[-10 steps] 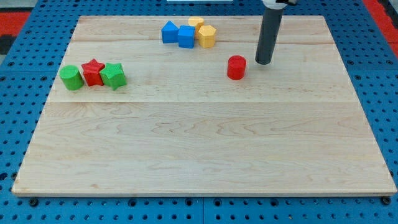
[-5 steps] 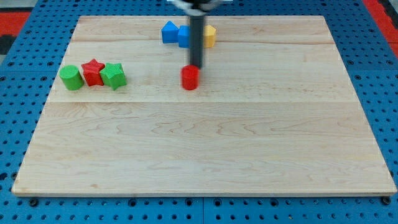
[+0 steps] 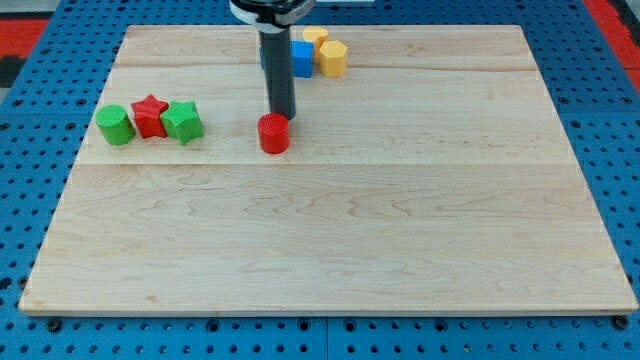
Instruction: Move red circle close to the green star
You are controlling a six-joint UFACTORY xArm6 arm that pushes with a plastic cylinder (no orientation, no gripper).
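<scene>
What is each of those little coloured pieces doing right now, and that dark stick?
Red circle block: alone, apart from the green star.
My tip: just above-right of the red circle, seemingly touching.
Green star block: against the red star block.
Green circle block: beside the red star.
Blue block, yellow blocks: clustered at top.

There is no writing to read anywhere here: no labels, brand names, numbers or signs on the wooden board, on the coloured blocks, on the dark rod or on the blue pegboard around it.
</scene>
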